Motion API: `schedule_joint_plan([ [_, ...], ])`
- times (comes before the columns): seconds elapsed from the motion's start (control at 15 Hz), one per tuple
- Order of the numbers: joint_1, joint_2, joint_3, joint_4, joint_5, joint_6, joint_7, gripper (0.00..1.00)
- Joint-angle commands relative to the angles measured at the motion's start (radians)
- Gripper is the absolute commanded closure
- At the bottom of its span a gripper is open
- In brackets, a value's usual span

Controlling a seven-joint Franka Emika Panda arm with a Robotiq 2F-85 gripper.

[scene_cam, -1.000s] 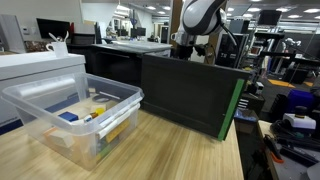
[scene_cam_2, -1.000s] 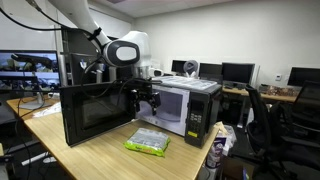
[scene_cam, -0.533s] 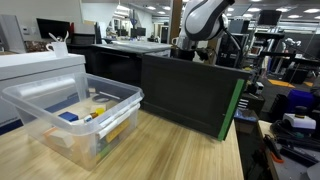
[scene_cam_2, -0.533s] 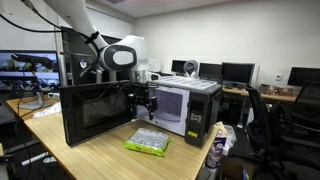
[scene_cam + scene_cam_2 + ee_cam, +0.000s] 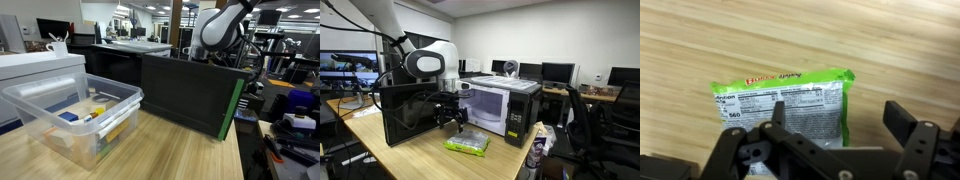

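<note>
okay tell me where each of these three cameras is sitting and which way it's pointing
Exterior view: low on the wooden table beside a clear plastic bin, facing the open microwave door's back; the arm rises behind it.
Exterior view: across the table, facing the microwave; arm and pincer above the green packet.
Wrist view: looking down past the open pincer at the same green packet.

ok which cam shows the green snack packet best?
Wrist view: the green packet shows up close, label readable, lying flat on the wooden table below the claw. An exterior view shows it small; the remaining view doesn't show it.
</note>
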Motion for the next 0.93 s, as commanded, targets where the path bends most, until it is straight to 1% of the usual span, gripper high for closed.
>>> schedule_joint_plan([
  [0.0,0.004,-0.041,-0.022,-0.058,-0.069,0.009,-0.027,0.0],
  [0.13,0.004,-0.018,-0.032,-0.052,-0.097,0.004,-0.009,0.0],
  [0.47,0.002,0.026,-0.038,-0.038,-0.094,-0.023,-0.001,0.0],
  [0.73,0.0,0.083,-0.029,-0.016,-0.08,-0.006,0.001,0.0],
  [0.87,-0.001,0.124,-0.018,0.01,-0.072,0.028,-0.001,0.0],
])
